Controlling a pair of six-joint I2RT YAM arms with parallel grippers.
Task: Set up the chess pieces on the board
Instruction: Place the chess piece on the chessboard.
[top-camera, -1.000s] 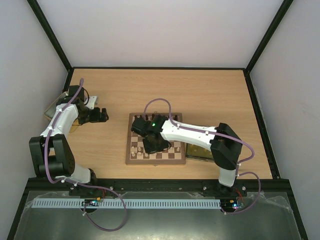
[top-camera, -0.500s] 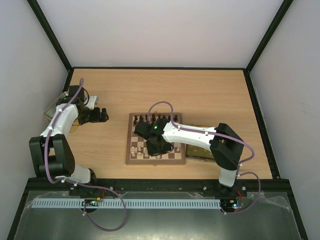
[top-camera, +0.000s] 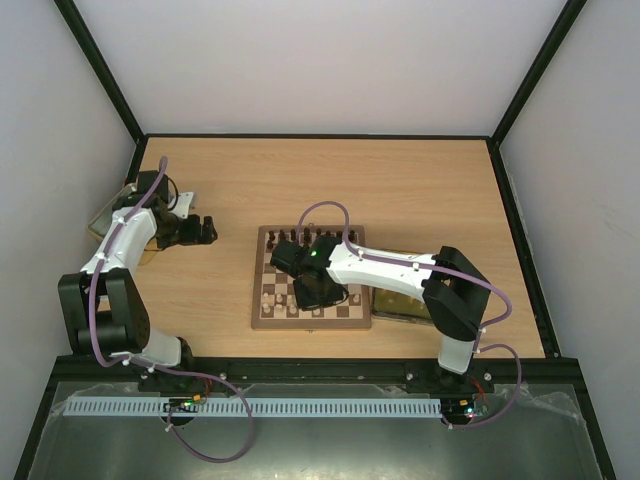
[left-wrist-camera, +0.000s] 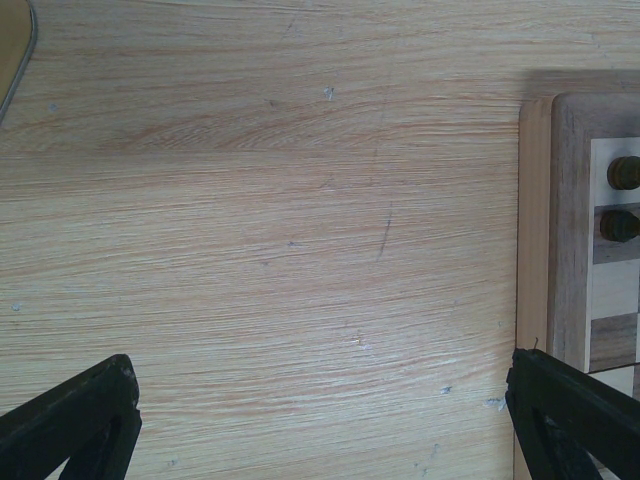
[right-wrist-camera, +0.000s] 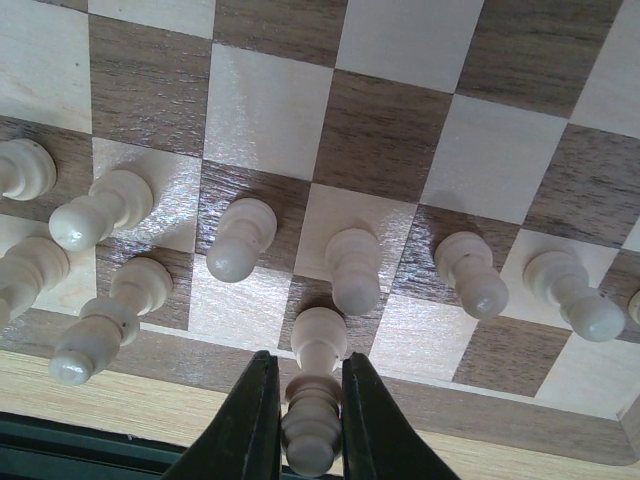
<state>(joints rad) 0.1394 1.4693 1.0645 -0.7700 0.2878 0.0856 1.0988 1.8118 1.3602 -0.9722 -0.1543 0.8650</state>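
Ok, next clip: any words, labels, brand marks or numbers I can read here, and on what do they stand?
No readable text in any view.
The board: border plain where it shows, no letters or numbers.
The chess pieces: unmarked.
The left arm and right arm: no label that can be made out at this size.
The only sign is a green light on the right arm.

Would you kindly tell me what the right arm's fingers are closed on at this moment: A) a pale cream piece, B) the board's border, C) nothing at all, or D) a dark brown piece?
A: in the right wrist view, the right fingers pinch a pale cream piece from both sides, over the edge of the board.
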